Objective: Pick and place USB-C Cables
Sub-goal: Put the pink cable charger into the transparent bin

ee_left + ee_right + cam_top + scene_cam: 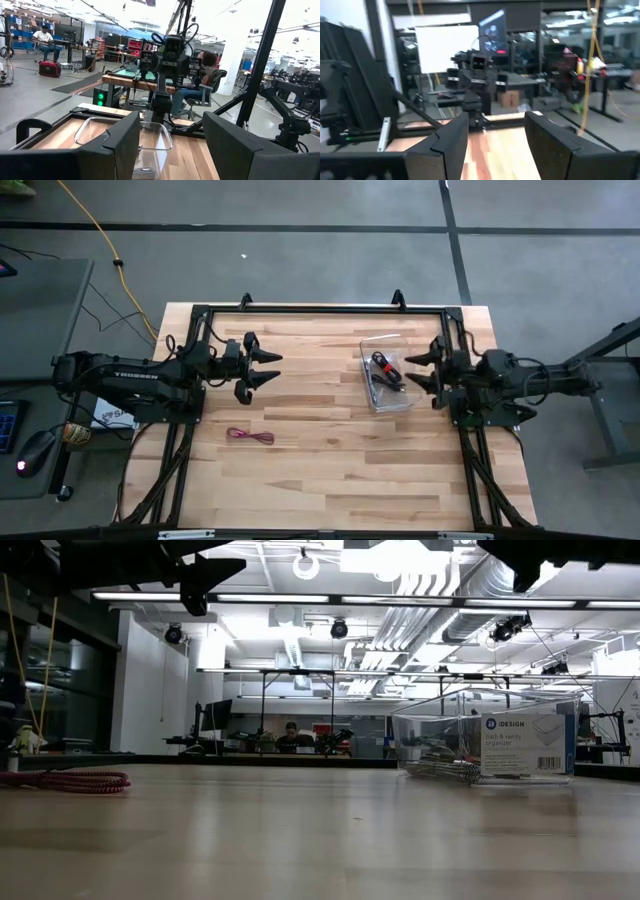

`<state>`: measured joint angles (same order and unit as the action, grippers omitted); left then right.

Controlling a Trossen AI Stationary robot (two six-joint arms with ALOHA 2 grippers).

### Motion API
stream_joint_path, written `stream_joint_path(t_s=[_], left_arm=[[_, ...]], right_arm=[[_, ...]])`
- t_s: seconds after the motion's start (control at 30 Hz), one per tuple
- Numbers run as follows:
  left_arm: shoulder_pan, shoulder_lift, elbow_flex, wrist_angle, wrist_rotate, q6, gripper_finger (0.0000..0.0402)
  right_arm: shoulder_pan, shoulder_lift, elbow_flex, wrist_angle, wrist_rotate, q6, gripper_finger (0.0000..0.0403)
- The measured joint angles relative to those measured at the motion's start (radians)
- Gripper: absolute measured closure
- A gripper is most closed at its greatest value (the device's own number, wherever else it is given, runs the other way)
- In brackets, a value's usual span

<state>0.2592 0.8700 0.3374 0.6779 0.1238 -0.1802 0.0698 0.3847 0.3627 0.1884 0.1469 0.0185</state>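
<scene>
Your bench (pixel 330 470) carries a clear plastic box (pixel 387 373) on its right half, and in the high view that box already holds a black-and-red cable bundle (pixel 385 368) with what looks like a grey one under it; the contents cannot be separated further. One cable remains loose: the magenta-red cable (pixel 250 437) lies on bare wood on the left half, well apart from the box, its long axis running across the bench, left to right. The left gripper (pixel 262 370) hangs above the bench with its fingers spread and nothing between them, and the cable lies toward the front edge from it, slightly to its own base side. The right gripper (pixel 424 368) waits just beside the box, fingers likewise spread and empty. In my judgement the left arm is clearly nearer, and you should close the fingers across the cable's short width.
</scene>
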Motion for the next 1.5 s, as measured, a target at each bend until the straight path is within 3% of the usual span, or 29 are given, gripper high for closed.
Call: stream_joint_path(t_s=[0.17,0.3,1.5], left_arm=[[0.000,0.000,0.000,-0.001,0.000,0.000,0.0204],[0.000,0.000,0.000,-0.001,0.000,0.000,0.0204],[0.000,0.000,0.000,-0.008,0.000,0.000,0.0204]], right_arm=[[0.001,0.043,-0.134,0.271,-0.026,-0.049,0.0217],[0.001,0.064,-0.175,0.357,-0.015,-0.084,0.0217],[0.001,0.066,-0.176,0.363,0.019,-0.071,0.0217]])
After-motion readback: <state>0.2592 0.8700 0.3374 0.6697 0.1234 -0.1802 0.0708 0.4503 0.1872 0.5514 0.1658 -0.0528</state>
